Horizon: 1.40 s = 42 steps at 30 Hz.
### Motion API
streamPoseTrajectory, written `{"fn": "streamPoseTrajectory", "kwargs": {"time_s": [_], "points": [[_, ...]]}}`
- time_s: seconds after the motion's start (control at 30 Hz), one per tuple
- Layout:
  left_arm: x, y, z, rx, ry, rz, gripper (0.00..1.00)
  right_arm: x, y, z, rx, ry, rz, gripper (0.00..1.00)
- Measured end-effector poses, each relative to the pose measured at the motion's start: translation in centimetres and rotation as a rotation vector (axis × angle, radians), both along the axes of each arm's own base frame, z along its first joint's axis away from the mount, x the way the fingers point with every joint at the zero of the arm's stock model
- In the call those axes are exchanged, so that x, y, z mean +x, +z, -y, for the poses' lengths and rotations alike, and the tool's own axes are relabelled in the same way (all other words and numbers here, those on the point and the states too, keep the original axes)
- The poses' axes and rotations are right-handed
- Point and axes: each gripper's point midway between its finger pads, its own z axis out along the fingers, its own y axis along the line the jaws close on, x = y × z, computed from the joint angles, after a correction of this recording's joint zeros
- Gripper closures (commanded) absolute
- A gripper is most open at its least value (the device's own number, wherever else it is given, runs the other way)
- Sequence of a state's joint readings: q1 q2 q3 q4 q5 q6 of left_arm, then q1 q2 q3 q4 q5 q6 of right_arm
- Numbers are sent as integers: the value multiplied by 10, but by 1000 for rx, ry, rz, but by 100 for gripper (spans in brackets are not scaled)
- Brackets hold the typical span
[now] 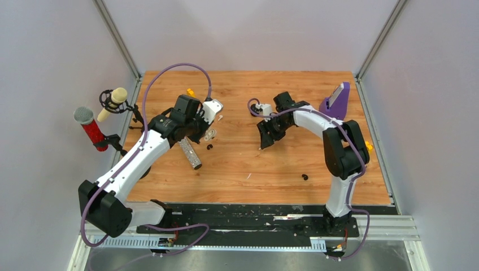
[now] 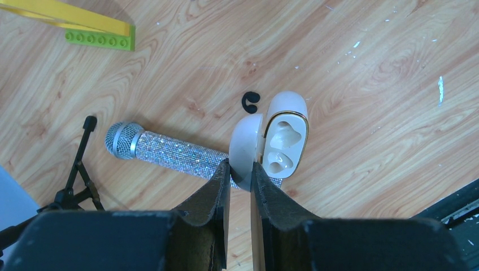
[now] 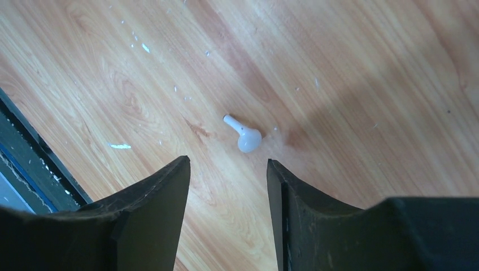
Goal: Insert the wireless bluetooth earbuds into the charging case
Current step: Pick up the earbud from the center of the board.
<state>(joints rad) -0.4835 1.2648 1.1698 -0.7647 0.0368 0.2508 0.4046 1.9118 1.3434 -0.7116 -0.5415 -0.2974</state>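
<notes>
**Case held open, white bud under the right gripper**

In the left wrist view, the left gripper (image 2: 240, 169) is clamped on the lid (image 2: 246, 144) of the charging case (image 2: 286, 135), at the lower centre of the frame. The case stands open, and both moulded pockets are visible and empty. A black earbud (image 2: 250, 100) lies on the counter (image 2: 367, 84) just above the case in the frame, apart from it. A glitter microphone (image 2: 164, 149) lies to the left, its body running behind the case.

In the right wrist view, the right gripper (image 3: 229, 169) has its jaws apart with nothing between them. It hovers over a white earbud (image 3: 247, 138) near the centre of the frame, whose short stem points to the upper left. The top view shows a second black earbud (image 1: 305, 177) alone at the lower centre of the counter.

The white earbud looks like hard, glossy plastic, tiny and very light. It will probably skid on the wood or squirt out of a hard pinch. The best hold seems to be across the rounded head or where the stem joins it, with a soft close. That would leave the stem free to point into a pocket.

The case is held by its lid alone, so its hinge may swing if a bud is pushed in firmly.
</notes>
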Motion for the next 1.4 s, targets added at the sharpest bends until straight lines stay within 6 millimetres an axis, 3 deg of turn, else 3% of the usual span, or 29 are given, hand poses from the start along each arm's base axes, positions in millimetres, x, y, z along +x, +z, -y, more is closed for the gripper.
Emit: {"fn": "streamPoseTrajectory", "kwargs": {"time_s": [0.27,1.07,1.4], "points": [[0,0,0,0,0,0,83,4,-21,-2,-26,-46,-75,49],[0,1,0,-4,-2,1,83,3,-26,-11,0,-90,-148,69],[-1,1,1,-4,-2,1,83,4,-27,-12,-3,-106,-166,66]]}}
